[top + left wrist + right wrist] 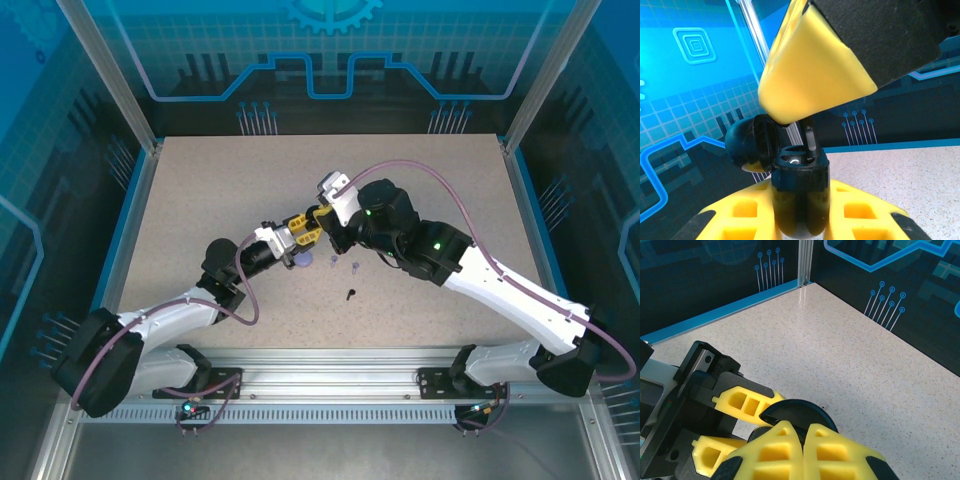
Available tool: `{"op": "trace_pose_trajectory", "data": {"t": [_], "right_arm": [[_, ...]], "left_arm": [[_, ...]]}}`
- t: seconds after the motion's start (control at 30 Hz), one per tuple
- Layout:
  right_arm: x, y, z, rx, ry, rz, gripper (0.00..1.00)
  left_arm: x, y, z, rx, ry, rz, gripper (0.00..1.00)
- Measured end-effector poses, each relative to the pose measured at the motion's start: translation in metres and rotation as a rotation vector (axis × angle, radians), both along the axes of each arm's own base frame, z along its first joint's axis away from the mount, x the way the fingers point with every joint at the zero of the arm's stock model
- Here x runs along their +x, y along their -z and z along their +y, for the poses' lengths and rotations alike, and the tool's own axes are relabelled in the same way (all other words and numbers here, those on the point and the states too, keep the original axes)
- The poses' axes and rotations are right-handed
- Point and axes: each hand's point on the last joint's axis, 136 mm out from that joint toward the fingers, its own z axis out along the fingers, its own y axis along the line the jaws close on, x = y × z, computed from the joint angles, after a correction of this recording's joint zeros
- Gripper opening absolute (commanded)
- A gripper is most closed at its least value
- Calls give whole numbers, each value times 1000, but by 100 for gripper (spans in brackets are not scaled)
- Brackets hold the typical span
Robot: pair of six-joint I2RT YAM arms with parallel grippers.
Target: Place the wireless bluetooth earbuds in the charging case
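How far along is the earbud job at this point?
No pair looks finished. In hand: the left hand grips the open black charging case, and the shut right hand is at a black earbud standing in it. Left: a second black earbud and small purple pieces lie loose on the table.

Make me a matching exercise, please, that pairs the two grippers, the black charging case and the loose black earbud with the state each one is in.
Things:
1. left gripper
2. right gripper
3. black charging case
4. loose black earbud

States:
A. lid swung open
B. lying on the table, touched by neither arm
C. shut, fingertips just above the case
D. shut on the case

Pairs: 1-D, 2-C, 3-A, 4-B
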Motion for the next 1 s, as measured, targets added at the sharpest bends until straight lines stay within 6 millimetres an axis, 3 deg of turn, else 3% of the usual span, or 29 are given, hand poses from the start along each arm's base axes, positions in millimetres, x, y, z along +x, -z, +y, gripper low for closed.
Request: {"op": "trace_pose_trajectory", "data": {"t": [0.33, 0.73, 1.0], "right_arm": [[-3, 3, 4, -13, -34, 0, 1], [-7, 23, 12, -176, -53, -80, 1], [-7, 20, 15, -180, -29, -71, 45]], "left_arm": [[0, 2, 0, 4, 0, 6, 0], [2, 11, -1, 26, 0, 43, 0], [3, 12, 0, 28, -8, 50, 0]]}}
